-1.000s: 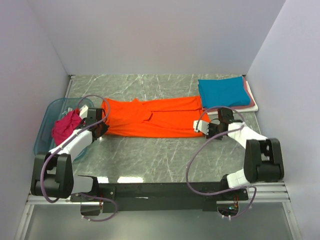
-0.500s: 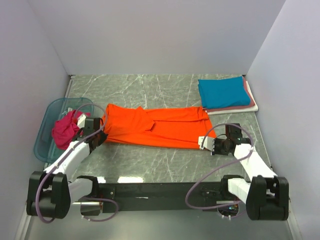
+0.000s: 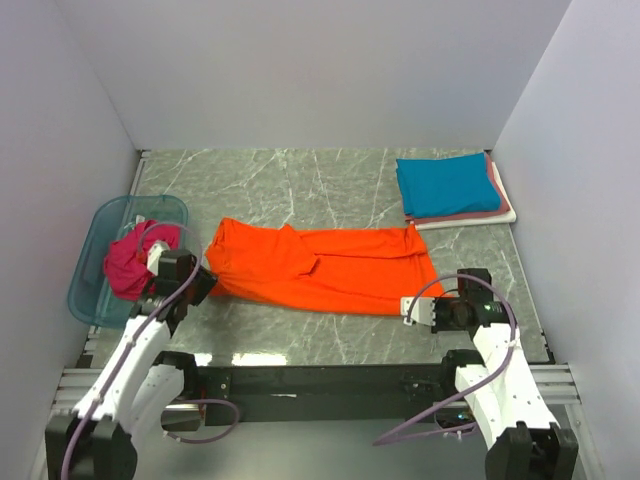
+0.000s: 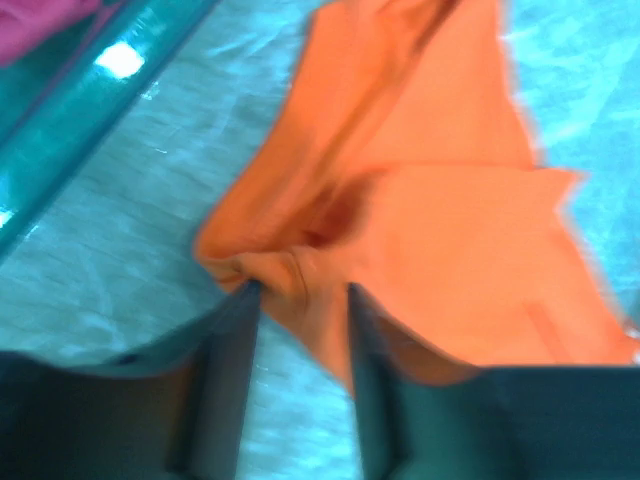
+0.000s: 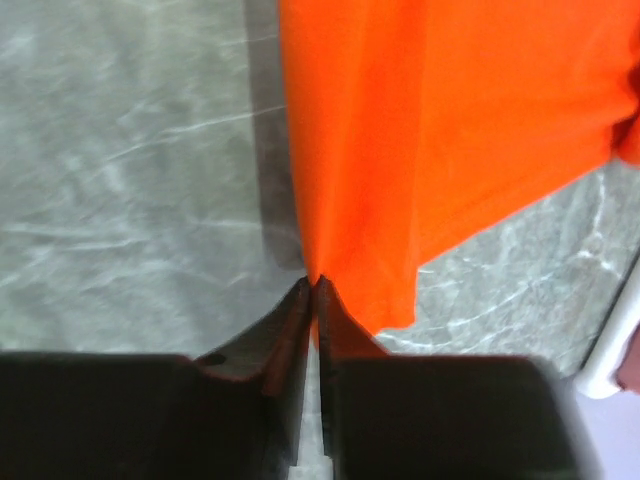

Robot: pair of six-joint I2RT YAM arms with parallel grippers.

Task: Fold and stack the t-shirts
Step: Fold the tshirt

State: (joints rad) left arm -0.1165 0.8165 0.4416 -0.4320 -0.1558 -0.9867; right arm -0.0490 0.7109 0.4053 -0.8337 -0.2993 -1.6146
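One orange t-shirt (image 3: 320,268): right hand (image 5: 312,290) pinching, left hand (image 4: 302,292) parted.

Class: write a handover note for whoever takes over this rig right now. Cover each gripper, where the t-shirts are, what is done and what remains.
Left gripper: open, jaws parted around the bunched left end of the orange t-shirt.
Right gripper: shut on that shirt's near right corner.
The orange t-shirt lies as a long strip, apparently folded lengthwise.
Done: teal t-shirt folded, on top of the pink-and-white stack at far right.
Left: fold the orange one crosswise and stack it, then the magenta t-shirt, which is bunched in the blue tub.
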